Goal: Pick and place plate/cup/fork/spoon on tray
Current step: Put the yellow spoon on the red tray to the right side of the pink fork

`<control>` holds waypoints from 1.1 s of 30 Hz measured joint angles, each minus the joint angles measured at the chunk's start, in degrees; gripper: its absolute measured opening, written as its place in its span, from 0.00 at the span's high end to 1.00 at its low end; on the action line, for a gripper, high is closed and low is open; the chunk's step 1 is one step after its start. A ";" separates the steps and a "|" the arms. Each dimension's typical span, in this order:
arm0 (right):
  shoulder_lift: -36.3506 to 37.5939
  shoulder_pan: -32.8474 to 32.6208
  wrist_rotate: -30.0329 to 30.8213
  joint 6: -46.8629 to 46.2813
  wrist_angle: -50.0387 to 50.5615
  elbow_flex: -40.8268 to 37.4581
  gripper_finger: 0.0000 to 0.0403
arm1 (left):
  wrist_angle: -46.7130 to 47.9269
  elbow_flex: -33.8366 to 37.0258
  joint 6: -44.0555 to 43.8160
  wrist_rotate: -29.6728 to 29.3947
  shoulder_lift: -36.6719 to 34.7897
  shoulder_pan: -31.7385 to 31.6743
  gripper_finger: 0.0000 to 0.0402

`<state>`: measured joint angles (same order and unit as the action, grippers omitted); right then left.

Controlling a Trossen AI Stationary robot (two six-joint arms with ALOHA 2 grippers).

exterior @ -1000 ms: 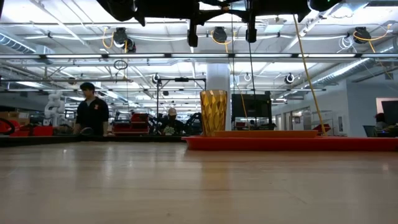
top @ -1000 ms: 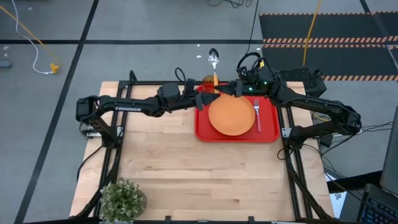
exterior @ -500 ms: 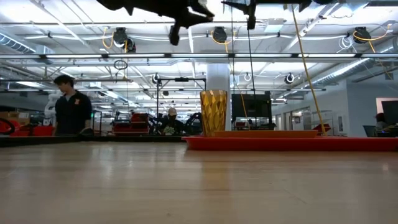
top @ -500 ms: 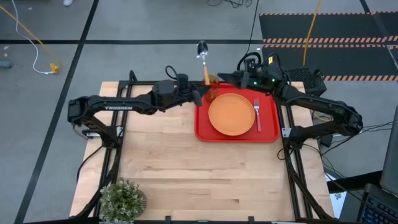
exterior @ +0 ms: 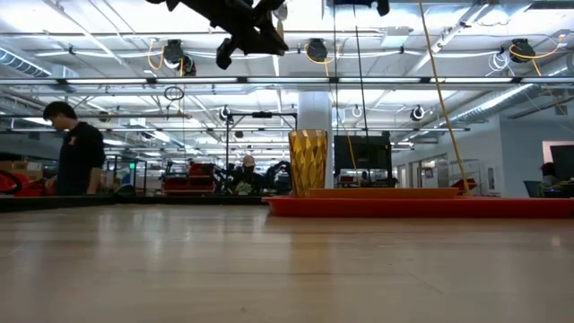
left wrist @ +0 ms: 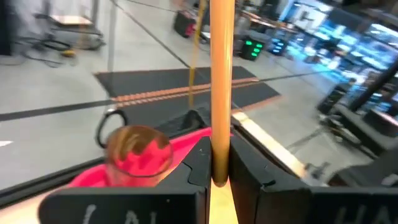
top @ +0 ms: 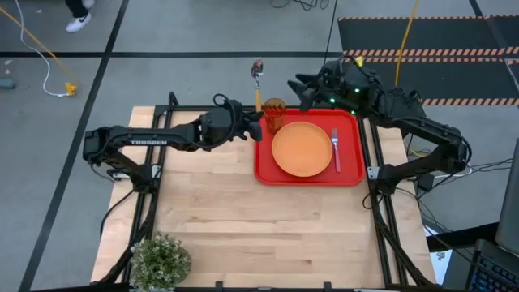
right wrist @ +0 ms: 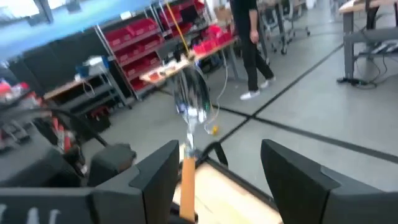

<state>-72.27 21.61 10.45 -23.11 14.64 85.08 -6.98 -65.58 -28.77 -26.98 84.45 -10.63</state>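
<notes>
Above the upper-centre of the overhead frame, the left hand (top: 253, 126) is raised off the bench (top: 243, 219) and pinches the yellow-orange handle of the spoon (top: 257, 77), which stands nearly upright with its silver bowl uppermost, just left of the cup (top: 274, 114). From the left wrist camera the handle (left wrist: 221, 87) runs straight up between the two dark fingers (left wrist: 200, 167), pressed against it on both sides, with the cup (left wrist: 138, 154) on the tray (left wrist: 186, 146) just behind. The red tray (top: 353, 174) lies at the upper right of the bench; on it the orange plate (top: 302, 149) sits centrally, the fork (top: 335, 149) lies just right of the plate, and the cup stands in the tray's upper-left corner. The right hand (top: 302, 88) hovers beyond the tray's far edge, fingers (right wrist: 158, 171) spread and holding nothing, facing the spoon (right wrist: 191, 102). At bench height the cup (exterior: 308, 162) stands upright on the tray (exterior: 421, 206). A person (exterior: 73, 160) stands at far left in the room behind.
</notes>
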 joint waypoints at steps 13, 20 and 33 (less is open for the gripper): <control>-11.53 -2.60 -0.25 -1.43 -10.03 -0.15 0.45 | 4.76 0.00 4.72 -10.06 0.02 2.64 0.92; -14.85 -3.06 -1.70 -0.48 -11.81 -0.15 0.45 | 5.71 0.00 5.68 -14.75 0.04 4.19 0.92; -20.11 -3.74 -3.14 -1.13 -17.00 -0.17 0.45 | 6.89 0.00 7.54 -16.24 0.06 4.54 0.92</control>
<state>-92.39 17.87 7.30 -24.25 -2.36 84.90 -0.10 -65.58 -21.23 -43.22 84.51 -6.09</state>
